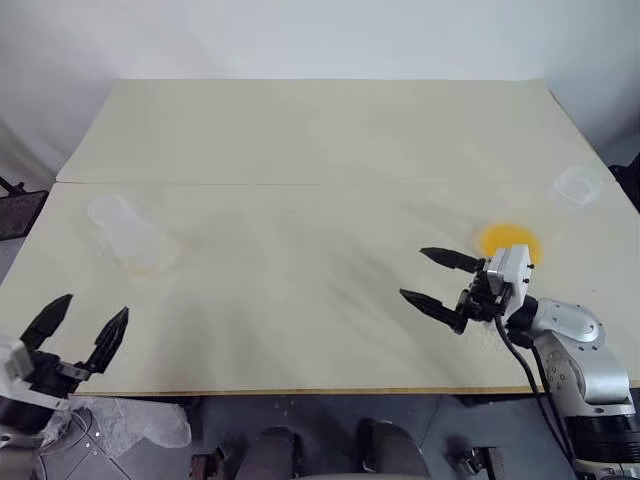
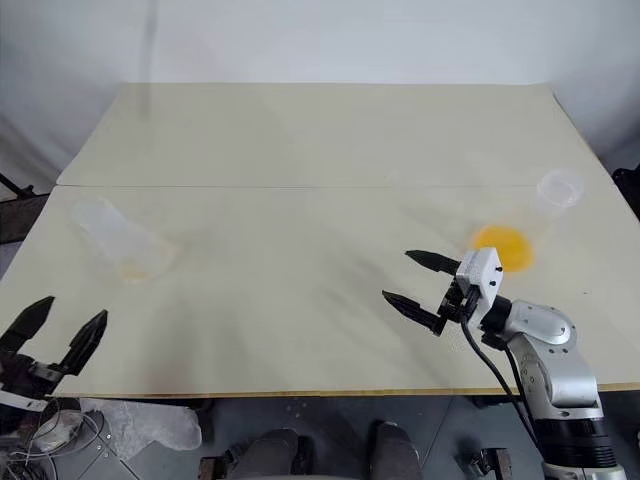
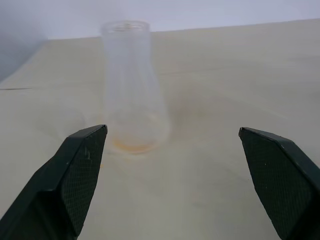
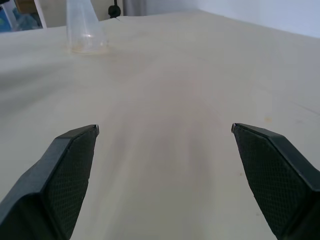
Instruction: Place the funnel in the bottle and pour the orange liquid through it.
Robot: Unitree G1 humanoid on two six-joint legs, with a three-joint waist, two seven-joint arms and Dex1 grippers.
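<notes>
Bottle (image 1: 128, 236) stands alone at the left; both grippers (image 1: 78, 331) (image 1: 437, 280) are held spread, empty; funnel (image 1: 576, 186) not made out.

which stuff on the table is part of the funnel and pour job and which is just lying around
Part of the job:
- bottle, standing upright on the robot's left
- orange liquid, in a clear vessel on the right
- funnel; cannot tell where it is

Just lying about:
- crumpled clear plastic below the table's near edge
</notes>
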